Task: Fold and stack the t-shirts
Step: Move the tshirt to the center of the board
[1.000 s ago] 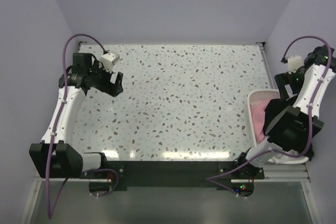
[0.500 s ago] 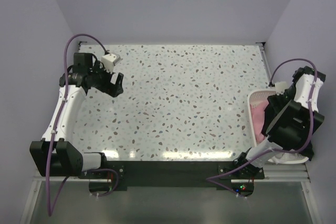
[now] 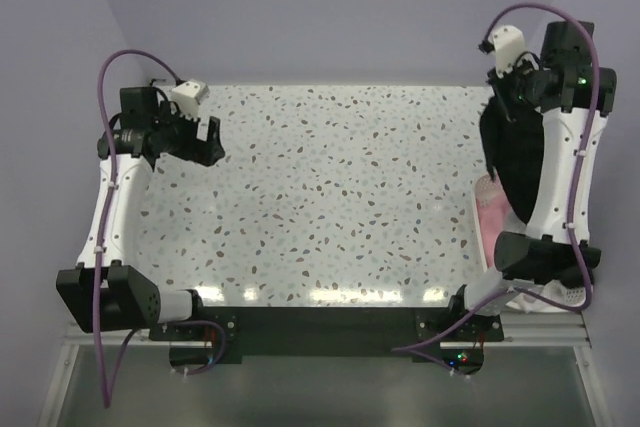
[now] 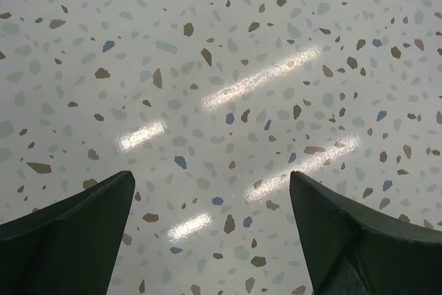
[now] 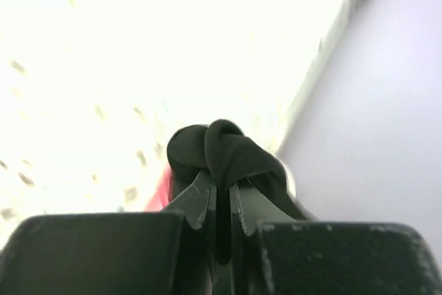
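Near the right edge, the basket [image 3: 484, 247] is holding a pink shirt [image 3: 492, 212]. Above it the black shirt [image 3: 508, 162] is dangling — the right gripper [image 3: 508, 95] is pinching it high, probably to clear the rim. The left gripper [image 3: 208, 139] is hovering, jaws apart — likely awaiting a corner.

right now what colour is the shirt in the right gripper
A black t-shirt, clearest in the right wrist view.

Speckled white terrazzo table [image 3: 340, 197], white slatted basket [image 3: 479, 229] at its right edge.
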`<action>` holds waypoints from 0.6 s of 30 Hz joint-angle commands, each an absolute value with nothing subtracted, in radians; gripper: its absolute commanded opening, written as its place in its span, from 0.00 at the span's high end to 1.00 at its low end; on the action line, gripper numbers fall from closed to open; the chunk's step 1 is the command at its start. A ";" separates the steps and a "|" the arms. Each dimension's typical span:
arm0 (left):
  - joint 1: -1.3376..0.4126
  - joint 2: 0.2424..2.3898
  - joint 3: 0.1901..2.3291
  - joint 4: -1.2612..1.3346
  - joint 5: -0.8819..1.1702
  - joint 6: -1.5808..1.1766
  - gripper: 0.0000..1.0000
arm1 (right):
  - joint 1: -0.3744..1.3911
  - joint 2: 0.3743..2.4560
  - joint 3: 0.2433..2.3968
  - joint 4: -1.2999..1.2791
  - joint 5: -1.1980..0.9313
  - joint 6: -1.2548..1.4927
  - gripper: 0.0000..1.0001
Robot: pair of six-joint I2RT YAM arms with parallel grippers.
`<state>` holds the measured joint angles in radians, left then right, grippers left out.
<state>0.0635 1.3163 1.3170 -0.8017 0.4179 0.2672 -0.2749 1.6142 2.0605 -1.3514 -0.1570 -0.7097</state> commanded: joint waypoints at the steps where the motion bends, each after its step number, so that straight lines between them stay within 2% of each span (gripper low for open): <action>1: 0.139 1.342 1.388 -0.788 0.503 0.190 0.01 | -0.135 1.625 2.340 -1.580 -0.394 -0.543 1.00; 2: 0.181 1.348 1.394 -0.793 0.521 0.175 0.01 | -0.115 1.656 2.506 -1.571 -0.420 -0.463 1.00; 5: 0.225 1.376 1.419 -0.822 0.569 0.163 0.02 | -0.020 1.706 2.646 -1.446 -0.498 -0.317 1.00; 11: 0.232 1.345 1.425 -0.816 0.552 0.135 0.02 | 0.214 1.560 2.363 -0.918 -0.528 -0.074 1.00; 18: 0.233 1.330 1.440 -0.805 0.551 0.109 0.02 | 0.267 1.611 2.367 -0.716 -0.595 0.135 1.00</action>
